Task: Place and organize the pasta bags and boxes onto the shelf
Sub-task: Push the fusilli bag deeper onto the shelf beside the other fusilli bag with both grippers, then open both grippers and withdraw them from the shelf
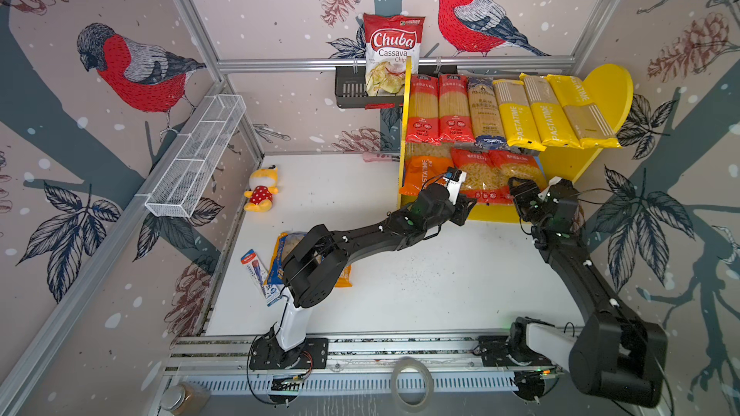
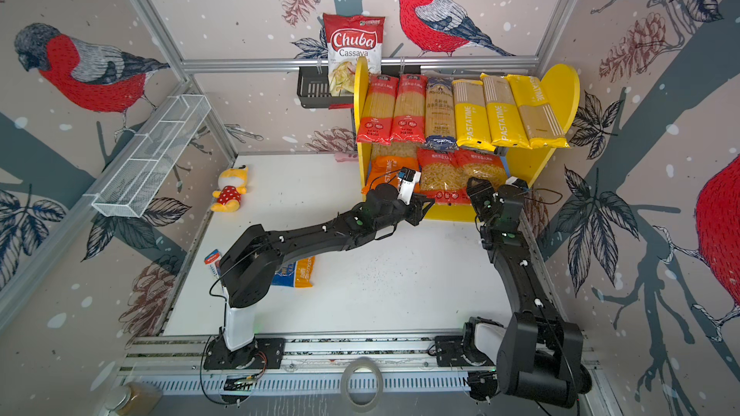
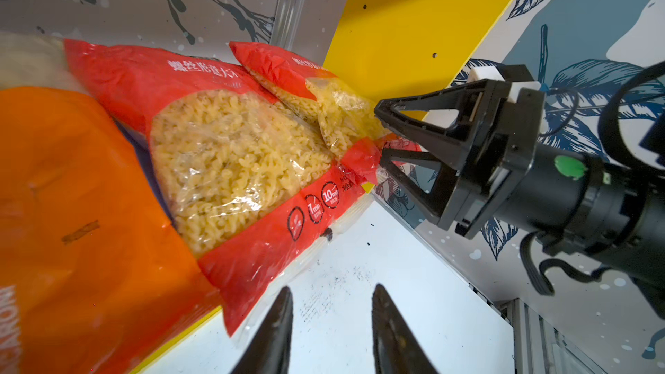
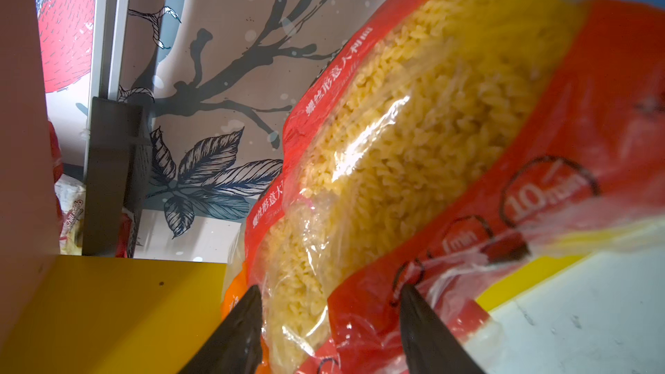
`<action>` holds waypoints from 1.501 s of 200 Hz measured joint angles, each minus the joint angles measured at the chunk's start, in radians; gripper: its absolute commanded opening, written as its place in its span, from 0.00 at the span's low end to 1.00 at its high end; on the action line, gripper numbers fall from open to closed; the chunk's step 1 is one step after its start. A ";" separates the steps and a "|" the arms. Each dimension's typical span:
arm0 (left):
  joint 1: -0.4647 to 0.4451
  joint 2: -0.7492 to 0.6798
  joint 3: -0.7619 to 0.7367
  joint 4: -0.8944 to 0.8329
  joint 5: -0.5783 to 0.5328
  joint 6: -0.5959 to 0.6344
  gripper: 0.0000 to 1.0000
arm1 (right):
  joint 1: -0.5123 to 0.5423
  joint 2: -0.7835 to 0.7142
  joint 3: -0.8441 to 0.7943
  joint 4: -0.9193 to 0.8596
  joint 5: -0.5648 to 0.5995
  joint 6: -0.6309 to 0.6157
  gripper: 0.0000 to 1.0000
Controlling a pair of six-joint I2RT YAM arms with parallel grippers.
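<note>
— What is the right pincer (image 3: 378, 136) doing?
— It sits at the front of the shelf's (image 1: 608, 90) lower board, jaws well apart. The bottom corner of a red bag (image 3: 324, 102) lies between its 2 fingers. The upper finger looks to touch the clear film. Whether the lower one touches, I cannot tell. Nothing is clamped.
— Which red bag?
— The one next to the shelf's rounded side panel. The 2nd red bag (image 3: 234, 160) lies just beside it, their edges overlapping, and an orange bag (image 3: 72, 210) lies beyond that. All 3 lie on the lower board with their bottom ends past its front edge.
— And the left pincer (image 3: 333, 322)?
— Its jaws are narrowly parted and it holds nothing. Its tips hover over the bare desk (image 3: 414, 246), just in front of the 2nd red bag's bottom edge, and I see no contact with it.
— The upper board?
— 6 spaghetti packs (image 1: 520, 118) lie side by side: 2 red, 1 dark-blue, 3 yellow.
— Anything off the shelf?
— 1 blue-yellow bag (image 2: 298, 272) lies flat on the desk, well apart from the shelf and partly hidden under the left arm's elbow.
</note>
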 measured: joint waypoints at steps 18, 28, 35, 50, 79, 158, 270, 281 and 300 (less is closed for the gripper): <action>0.001 -0.018 -0.022 0.008 -0.001 -0.001 0.37 | 0.012 0.026 0.039 0.006 -0.013 -0.006 0.62; 0.000 -0.032 -0.040 0.017 0.001 -0.005 0.37 | 0.008 0.042 0.044 0.007 -0.013 -0.019 0.61; 0.000 -0.044 -0.055 0.024 0.002 -0.017 0.37 | -0.009 0.055 0.043 0.003 -0.027 -0.034 0.61; 0.000 -0.080 -0.097 0.038 0.002 -0.020 0.37 | -0.072 0.066 0.019 0.012 -0.039 -0.038 0.61; 0.007 -0.126 -0.163 0.073 0.006 -0.047 0.37 | -0.121 0.080 -0.014 0.031 -0.070 -0.036 0.63; 0.012 -0.192 -0.284 0.126 0.013 -0.098 0.37 | -0.089 -0.174 -0.100 -0.104 -0.129 -0.085 0.68; 0.001 -0.455 -0.650 0.149 -0.142 -0.095 0.37 | 0.135 -0.035 -0.216 0.098 -0.019 -0.026 0.43; 0.003 -0.485 -0.673 0.139 -0.163 -0.088 0.37 | 0.135 -0.001 -0.195 0.123 -0.019 -0.026 0.39; 0.016 -0.546 -0.718 0.123 -0.201 -0.075 0.37 | 0.137 0.037 -0.150 0.158 -0.020 -0.026 0.36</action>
